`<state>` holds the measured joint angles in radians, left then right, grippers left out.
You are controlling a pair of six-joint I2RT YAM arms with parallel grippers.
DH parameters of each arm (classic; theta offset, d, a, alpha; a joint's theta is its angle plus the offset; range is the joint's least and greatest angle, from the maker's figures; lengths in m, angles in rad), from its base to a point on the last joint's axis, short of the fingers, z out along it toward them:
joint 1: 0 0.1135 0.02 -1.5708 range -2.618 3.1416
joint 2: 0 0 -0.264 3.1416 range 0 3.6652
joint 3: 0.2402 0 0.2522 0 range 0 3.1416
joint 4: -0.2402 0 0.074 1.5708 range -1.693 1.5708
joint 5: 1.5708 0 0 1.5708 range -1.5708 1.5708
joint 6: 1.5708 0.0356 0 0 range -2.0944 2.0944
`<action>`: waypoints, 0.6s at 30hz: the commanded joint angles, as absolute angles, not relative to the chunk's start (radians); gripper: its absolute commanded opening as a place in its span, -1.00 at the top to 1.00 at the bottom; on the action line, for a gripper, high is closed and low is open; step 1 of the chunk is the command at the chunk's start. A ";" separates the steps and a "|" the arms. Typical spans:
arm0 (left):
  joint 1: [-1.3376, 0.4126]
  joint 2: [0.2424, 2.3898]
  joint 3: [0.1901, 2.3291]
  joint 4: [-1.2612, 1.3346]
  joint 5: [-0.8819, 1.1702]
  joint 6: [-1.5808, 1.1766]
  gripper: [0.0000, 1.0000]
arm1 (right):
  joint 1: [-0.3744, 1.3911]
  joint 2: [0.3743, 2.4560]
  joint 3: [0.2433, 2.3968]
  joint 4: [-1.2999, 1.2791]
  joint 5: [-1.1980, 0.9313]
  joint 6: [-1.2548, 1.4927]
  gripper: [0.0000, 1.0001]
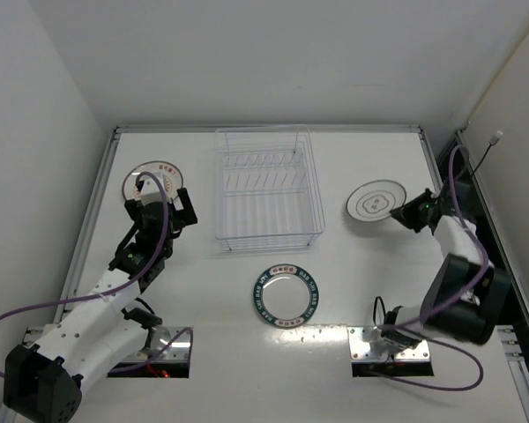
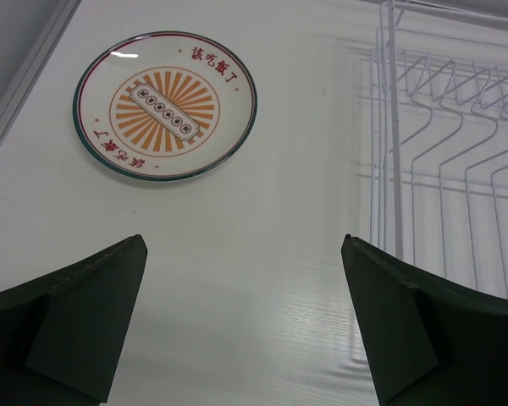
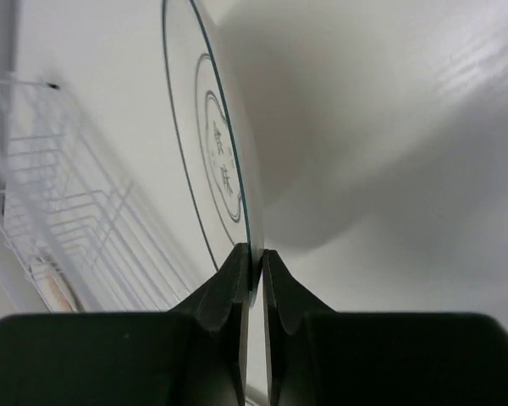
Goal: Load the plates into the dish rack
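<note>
White plate [image 3: 205,144], rim in right gripper [image 3: 256,256], apparently off the table [image 1: 379,291]

The top camera looks steeply down from behind both arms. Both close wrist views share the dish rack [image 2: 395,127]: right of the left gripper [image 2: 244,245], left of the right gripper [image 3: 254,254].

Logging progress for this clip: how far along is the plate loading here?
Done: nothing yet; the dish rack holds no plates. In hand: the right gripper is shut on the rim of the white plate, which is tilted up; the left gripper is open, short of the orange-sunburst plate. Left: all three plates need racking, including the teal-rimmed plate, lying flat in front of the rack.
</note>
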<state>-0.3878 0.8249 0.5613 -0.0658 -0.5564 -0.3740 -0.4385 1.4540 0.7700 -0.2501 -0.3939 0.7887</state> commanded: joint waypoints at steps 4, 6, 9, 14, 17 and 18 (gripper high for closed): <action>-0.397 0.822 0.578 -0.038 -0.569 -0.379 -1.00 | -0.266 1.111 0.925 -0.327 -0.091 0.753 1.00; -0.397 0.822 0.578 -0.038 -0.569 -0.379 -1.00 | -0.168 1.098 1.009 -0.360 0.027 0.742 1.00; -0.397 0.822 0.578 -0.038 -0.569 -0.379 -1.00 | -0.031 1.120 1.132 -0.392 0.159 0.692 1.00; -0.397 0.822 0.578 -0.038 -0.560 -0.379 -1.00 | 0.141 1.255 1.311 -0.397 0.333 0.643 1.00; -0.397 0.813 0.578 -0.038 -0.535 -0.379 -1.00 | 0.237 1.426 1.443 -0.422 0.420 0.604 1.00; -0.397 0.813 0.578 -0.038 -0.535 -0.379 -1.00 | 0.254 1.458 1.469 -0.436 0.463 0.585 1.00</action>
<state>-0.3878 0.8246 0.5613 -0.0666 -0.5499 -0.3748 0.2008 1.3521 1.3743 -0.4294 0.2981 0.6464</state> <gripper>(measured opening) 0.996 0.039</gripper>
